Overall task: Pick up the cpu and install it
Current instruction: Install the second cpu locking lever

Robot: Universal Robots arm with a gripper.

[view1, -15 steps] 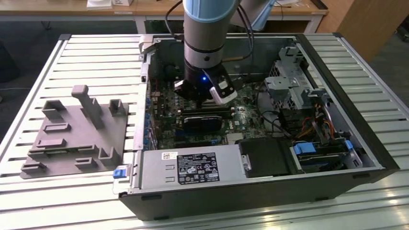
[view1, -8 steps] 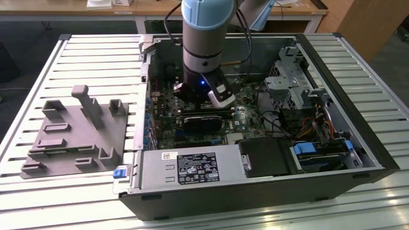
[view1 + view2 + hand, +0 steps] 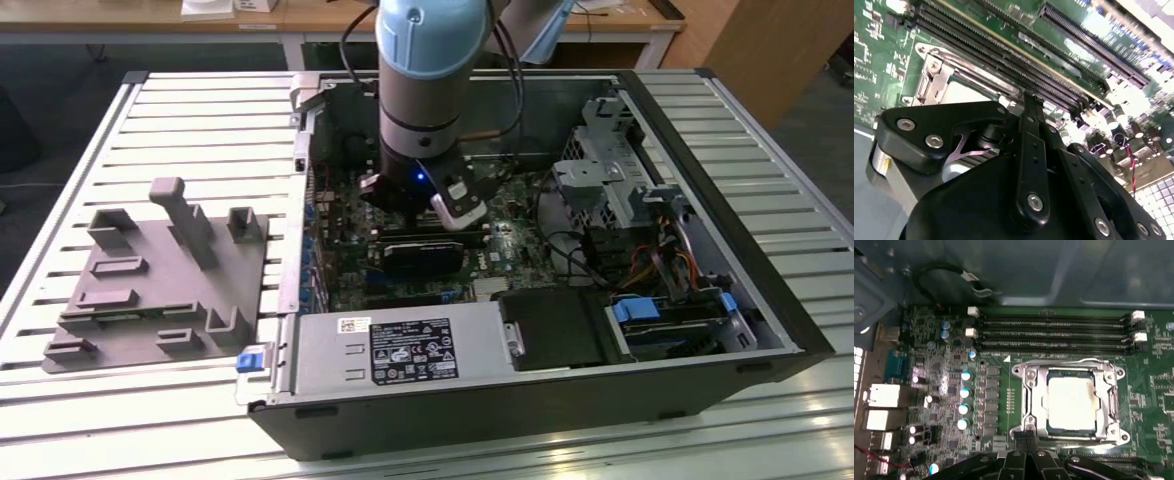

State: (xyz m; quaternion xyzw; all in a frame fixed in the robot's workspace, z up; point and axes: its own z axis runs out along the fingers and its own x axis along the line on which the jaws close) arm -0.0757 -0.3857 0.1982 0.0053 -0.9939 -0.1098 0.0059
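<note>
Cpu [image 3: 1072, 399] is sitting flat inside the metal-framed socket [image 3: 1029, 377] on the motherboard [image 3: 1154, 390], with the end effector [image 3: 1026, 440] hovering just beside the socket's 6 o'clock edge, its fingers pressing together, gripping nothing.

Exterior view: even, bright overhead light, slatted worktop [image 3: 120, 150] washed pale, inside of the open computer case [image 3: 534, 420] dim and shadowed under the arm. First wrist view: soft focus throughout, strong white glare on the cpu [image 3: 1072, 401] lid, bright spots on capacitors. Second wrist view: near claw [image 3: 1026, 165] body dark and blurred, glare streaks across the green board [image 3: 1079, 50].
</note>
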